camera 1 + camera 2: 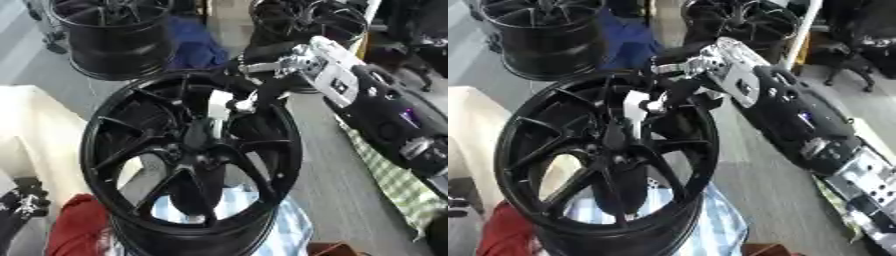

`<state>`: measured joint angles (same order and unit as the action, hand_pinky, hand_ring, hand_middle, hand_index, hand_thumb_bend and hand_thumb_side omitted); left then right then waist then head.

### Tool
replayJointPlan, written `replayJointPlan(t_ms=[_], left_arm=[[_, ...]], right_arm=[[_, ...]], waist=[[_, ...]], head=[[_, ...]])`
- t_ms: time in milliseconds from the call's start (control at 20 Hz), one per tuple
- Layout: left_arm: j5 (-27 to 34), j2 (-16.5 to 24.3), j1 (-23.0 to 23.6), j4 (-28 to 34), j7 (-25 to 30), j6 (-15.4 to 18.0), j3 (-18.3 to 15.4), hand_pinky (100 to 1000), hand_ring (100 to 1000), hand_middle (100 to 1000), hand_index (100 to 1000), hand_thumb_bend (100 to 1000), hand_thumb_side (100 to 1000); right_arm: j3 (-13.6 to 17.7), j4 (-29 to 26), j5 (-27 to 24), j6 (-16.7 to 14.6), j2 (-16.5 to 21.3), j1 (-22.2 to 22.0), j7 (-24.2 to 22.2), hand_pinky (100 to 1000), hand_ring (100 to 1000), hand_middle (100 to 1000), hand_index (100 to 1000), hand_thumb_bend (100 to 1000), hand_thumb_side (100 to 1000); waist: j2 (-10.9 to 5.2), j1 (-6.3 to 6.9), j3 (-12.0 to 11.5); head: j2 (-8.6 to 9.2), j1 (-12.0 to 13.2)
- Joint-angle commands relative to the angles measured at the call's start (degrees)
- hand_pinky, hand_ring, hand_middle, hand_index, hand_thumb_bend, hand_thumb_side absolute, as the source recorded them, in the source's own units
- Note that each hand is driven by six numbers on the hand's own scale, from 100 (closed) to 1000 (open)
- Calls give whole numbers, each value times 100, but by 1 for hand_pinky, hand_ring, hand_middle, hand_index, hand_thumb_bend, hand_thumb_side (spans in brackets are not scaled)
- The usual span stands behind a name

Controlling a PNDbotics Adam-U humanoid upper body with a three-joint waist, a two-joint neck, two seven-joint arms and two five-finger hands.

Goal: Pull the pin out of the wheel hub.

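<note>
Right hand (254, 97): reaching in from the upper right, fingers curling round a pale pin (216, 107).
Pin: standing just above the wheel hub (197, 150).
Left hand (24, 200): resting at the lower left corner, finger state unclear.

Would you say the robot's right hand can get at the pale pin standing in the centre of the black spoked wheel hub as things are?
Probably yes. The right hand is already over the black spoked wheel hub, its fingers at the top of the pale pin, and nothing lies between them. Whether they have closed round it, I cannot tell.
</note>
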<state>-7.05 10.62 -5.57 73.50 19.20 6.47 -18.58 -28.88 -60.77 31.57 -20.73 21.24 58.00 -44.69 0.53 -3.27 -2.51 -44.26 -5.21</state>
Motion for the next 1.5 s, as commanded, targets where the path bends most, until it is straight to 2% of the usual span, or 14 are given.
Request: replayJointPlan(t_ms=[50, 200, 450, 1150, 1500], left_arm=[[-14, 75, -74, 88, 17, 17, 10, 635, 657, 635, 801, 100, 523], [-18, 73, -79, 89, 22, 20, 15, 635, 658, 635, 801, 100, 523], [-23, 67, -86, 96, 32, 24, 22, 635, 658, 635, 801, 100, 523], [-28, 43, -104, 127, 57, 11, 34, 635, 659, 635, 801, 100, 521], [-32, 32, -113, 140, 69, 2, 37, 635, 659, 635, 801, 100, 521]], right_arm=[[247, -221, -152, 167, 20, 194, -614, 767, 826, 856, 967, 190, 712], [257, -282, -184, 294, -34, 192, -714, 757, 814, 847, 962, 181, 706], [261, -212, -104, 324, -134, 175, -727, 748, 802, 835, 956, 170, 701], [259, 121, 351, 96, -392, 90, -728, 729, 778, 807, 941, 128, 655], [302, 196, 503, 1, -445, 72, -728, 686, 724, 757, 939, 100, 602]], waist=[[-91, 44, -8], [-87, 46, -17], [-83, 49, -36], [-81, 54, -84], [-78, 56, -100]], head=[[14, -24], [14, -42], [14, -64], [14, -101], [14, -106]])
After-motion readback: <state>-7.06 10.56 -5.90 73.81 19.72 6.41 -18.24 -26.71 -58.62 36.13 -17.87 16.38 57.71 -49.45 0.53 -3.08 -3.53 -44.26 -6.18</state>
